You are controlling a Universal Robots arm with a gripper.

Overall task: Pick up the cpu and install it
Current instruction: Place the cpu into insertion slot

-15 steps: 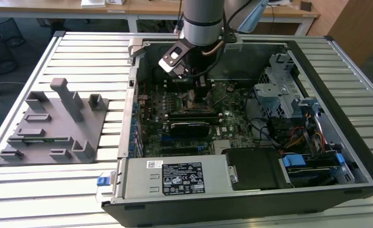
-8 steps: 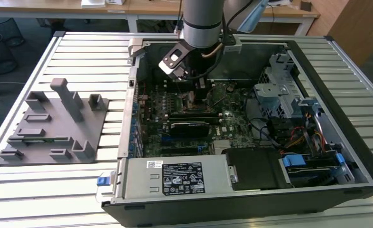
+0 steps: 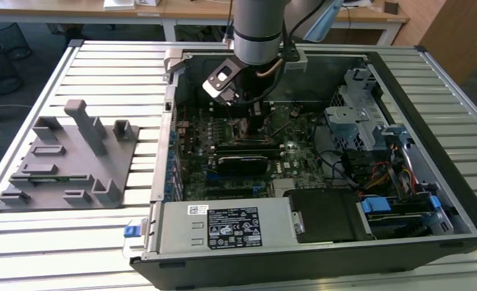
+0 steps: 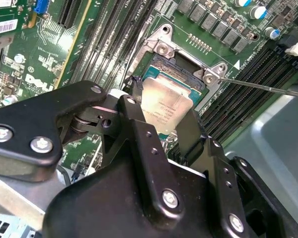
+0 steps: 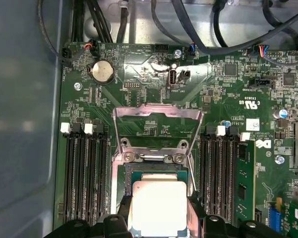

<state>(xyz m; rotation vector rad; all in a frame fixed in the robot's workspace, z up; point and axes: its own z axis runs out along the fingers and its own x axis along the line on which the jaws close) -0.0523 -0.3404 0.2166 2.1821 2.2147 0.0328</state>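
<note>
Over the black square socket (image 4: 175,63) on the green motherboard (image 4: 30,59), the claw (image 4: 161,118) is closed narrow on the cpu (image 4: 166,104), with one finger against each of two opposite edges. Fingers (image 4: 139,130): matte black metal bars fastened with bright screws. Cpu: flat square with a brushed silvery lid, rounded corners and a pale rim. A greenish margin shows along one edge in the second wrist view. Whether it is seated or just above the socket cannot be told.

First wrist view: the cpu (image 5: 159,208) glares near white between the tips of the claw (image 5: 159,218). Past it, the socket's bare-metal load plate (image 5: 156,116), a thin rectangular frame, stands hinged open. Rows of black memory slots (image 5: 84,168) with white latches flank the socket on both sides. A round silver coin cell (image 5: 103,71) sits farther off on the board.

Exterior view: the grey arm (image 3: 257,27) reaches down into the open black computer case (image 3: 303,267), which lies on a ribbed aluminium surface (image 3: 101,66). A grey plastic fixture tray (image 3: 68,163) with upright posts lies beside the case toward the exterior view's left, well apart from the arm.
</note>
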